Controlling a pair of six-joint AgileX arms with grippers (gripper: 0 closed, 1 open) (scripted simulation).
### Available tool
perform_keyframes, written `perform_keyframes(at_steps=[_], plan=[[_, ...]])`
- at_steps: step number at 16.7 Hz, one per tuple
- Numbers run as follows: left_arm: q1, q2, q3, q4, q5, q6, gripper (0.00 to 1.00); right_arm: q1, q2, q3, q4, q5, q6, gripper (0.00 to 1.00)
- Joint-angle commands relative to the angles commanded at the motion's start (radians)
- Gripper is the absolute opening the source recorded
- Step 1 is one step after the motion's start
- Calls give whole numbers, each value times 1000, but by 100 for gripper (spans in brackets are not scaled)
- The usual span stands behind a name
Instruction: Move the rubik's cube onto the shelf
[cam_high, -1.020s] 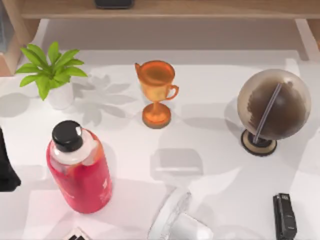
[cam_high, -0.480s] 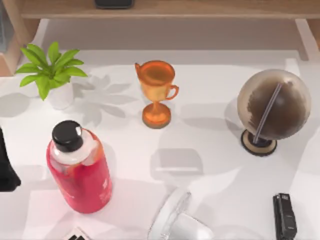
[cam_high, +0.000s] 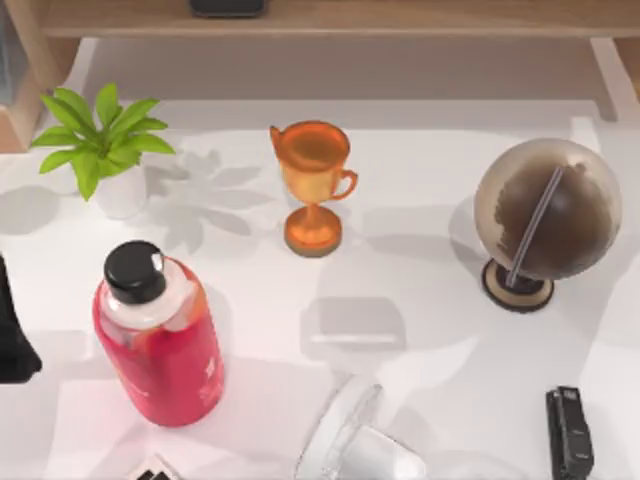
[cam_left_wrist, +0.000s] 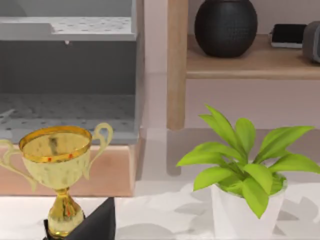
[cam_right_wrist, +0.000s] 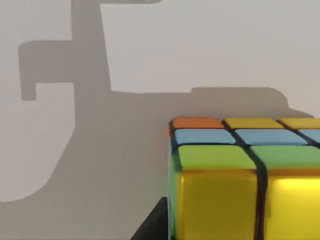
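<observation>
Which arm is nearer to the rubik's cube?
Right. The rubik's cube looms close in the right wrist view; the right arm is out of the top view. The left arm sits parked at the top view's left edge, facing the trophy and plant.

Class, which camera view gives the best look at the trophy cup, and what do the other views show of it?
The top view: the trophy cup stands whole, bowl to base. The left wrist view shows the cup from the side, its base partly behind a dark shape. The right wrist view looks at the rubik's cube.
</observation>
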Motion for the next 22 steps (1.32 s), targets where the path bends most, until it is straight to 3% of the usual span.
perform_keyframes(at_steps=[13, 22], plan=[[0, 0, 0, 0, 0, 0, 100, -18, -36, -13, -38, -94, -91, 0], [0, 0, 0, 0, 0, 0, 100, -4, 13, 146, -131, 0, 1, 0]])
